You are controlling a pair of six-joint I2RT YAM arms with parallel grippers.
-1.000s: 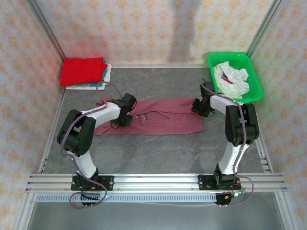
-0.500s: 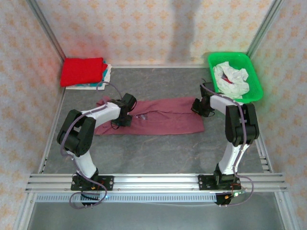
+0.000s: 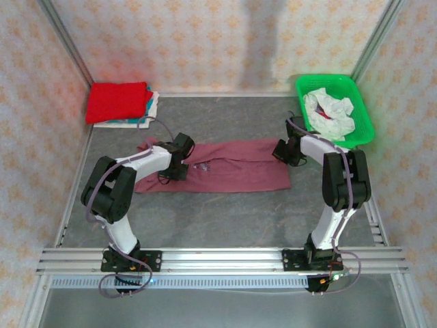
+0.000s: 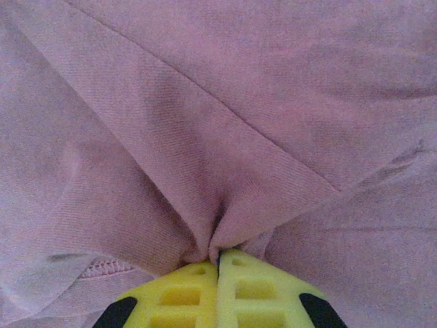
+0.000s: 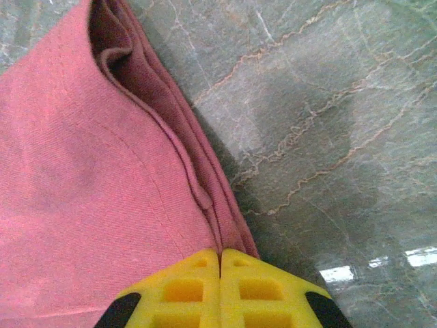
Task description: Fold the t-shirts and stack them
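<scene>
The maroon t-shirt (image 3: 235, 167) lies spread out long and flat in the middle of the gray tabletop (image 3: 225, 219). The left gripper (image 4: 218, 258) has its yellow fingers (image 4: 181, 295) pressed together on a bunched-up fold near the shirt's left end. The right gripper (image 5: 220, 256) pinches the shirt's folded edge at its right end. A folded red t-shirt (image 3: 117, 100) sits on top of a small pile in the far left corner. A green basket (image 3: 326, 78) with crumpled white cloth (image 3: 329, 109) inside stands in the far right corner.

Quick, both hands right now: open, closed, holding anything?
Left hand: closed, pinching the maroon t-shirt.
Right hand: closed on the same shirt's edge.
</scene>
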